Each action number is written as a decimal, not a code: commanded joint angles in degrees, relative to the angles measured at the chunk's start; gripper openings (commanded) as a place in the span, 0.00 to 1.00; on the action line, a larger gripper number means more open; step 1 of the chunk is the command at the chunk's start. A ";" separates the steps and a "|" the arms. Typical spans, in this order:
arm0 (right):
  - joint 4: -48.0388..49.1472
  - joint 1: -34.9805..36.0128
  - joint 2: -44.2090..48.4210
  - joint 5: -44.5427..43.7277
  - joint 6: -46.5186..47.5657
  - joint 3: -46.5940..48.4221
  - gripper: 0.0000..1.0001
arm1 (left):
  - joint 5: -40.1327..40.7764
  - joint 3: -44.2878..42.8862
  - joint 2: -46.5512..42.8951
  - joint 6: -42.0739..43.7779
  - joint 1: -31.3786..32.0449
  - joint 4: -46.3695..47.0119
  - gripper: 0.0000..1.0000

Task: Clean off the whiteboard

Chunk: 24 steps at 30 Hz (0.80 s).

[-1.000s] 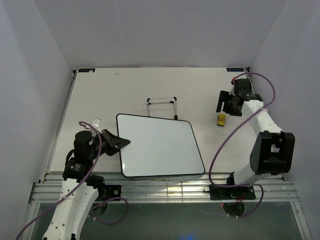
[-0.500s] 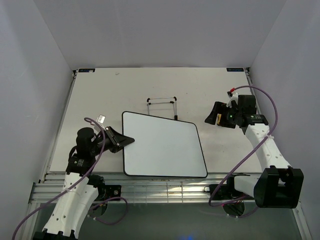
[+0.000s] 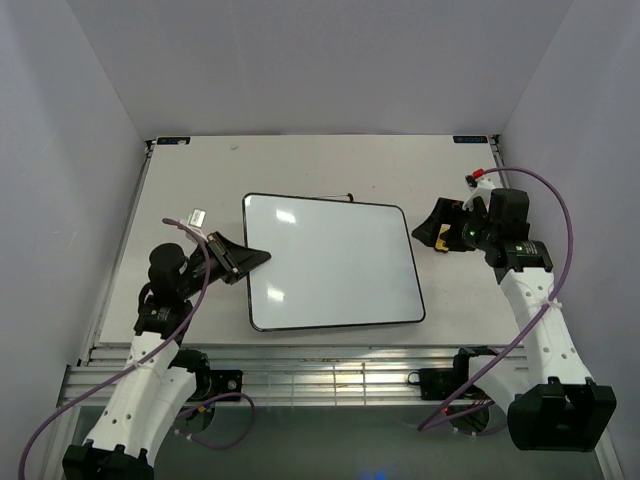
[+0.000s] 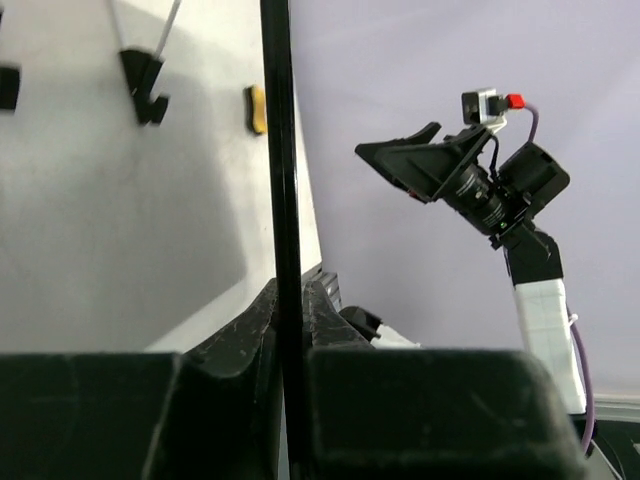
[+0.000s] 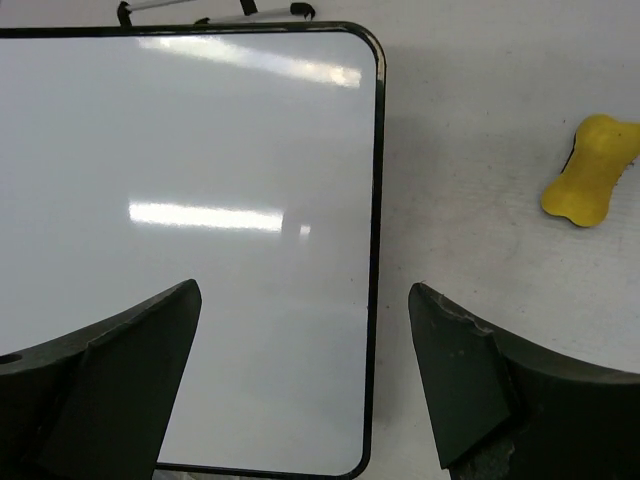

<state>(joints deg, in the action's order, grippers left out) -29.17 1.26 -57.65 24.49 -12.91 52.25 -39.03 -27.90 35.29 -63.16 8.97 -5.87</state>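
Observation:
The whiteboard (image 3: 330, 262) is a large glossy white board with a thin black frame, and its face shows no writing. My left gripper (image 3: 262, 256) is shut on its left edge; in the left wrist view the black frame (image 4: 283, 150) runs edge-on between the jaws of the left gripper (image 4: 290, 300). My right gripper (image 3: 425, 228) hovers open just off the board's right edge. In the right wrist view the right gripper (image 5: 303, 295) straddles the frame of the whiteboard (image 5: 200, 230) with nothing held. The yellow eraser (image 5: 590, 185) lies on the table to the right.
A silver wire stand (image 3: 335, 196) peeks out behind the board's far edge, also visible as the stand (image 5: 210, 8) in the right wrist view. In the top view the eraser (image 3: 441, 240) is mostly hidden by the right gripper. Enclosure walls rise on three sides.
The left gripper has carried the whiteboard back and to the right, over the wire stand. The right arm rose, and its jaws opened wider.

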 commanded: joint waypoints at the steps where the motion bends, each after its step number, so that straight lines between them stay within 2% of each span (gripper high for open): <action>1: 0.08 0.06 4.20 -1.02 0.60 4.35 0.90 | -2.46 -4.70 0.22 -4.62 0.17 19.22 0.00; 5: 0.51 0.06 7.10 -0.41 0.34 4.88 0.90 | -0.97 -8.38 4.43 -0.22 0.17 25.36 0.00; 10: -0.53 0.06 9.48 2.32 0.07 6.02 0.90 | -2.28 -12.35 16.53 6.10 0.08 34.06 0.00; 14: -4.49 0.06 11.76 -0.84 1.48 9.79 0.90 | -4.21 -14.20 27.09 5.59 -0.01 45.55 0.00; 20: -7.22 0.06 13.79 -0.23 2.97 10.86 0.90 | -6.58 -18.59 40.18 4.54 -0.27 59.79 0.00; 24: -7.05 0.06 13.97 1.78 2.89 9.89 0.90 | -8.35 -23.24 46.18 4.62 -0.45 63.25 0.00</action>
<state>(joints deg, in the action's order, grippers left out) -35.64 1.26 -43.66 24.40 -10.96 61.45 -44.91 -44.25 82.17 -55.11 8.73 39.92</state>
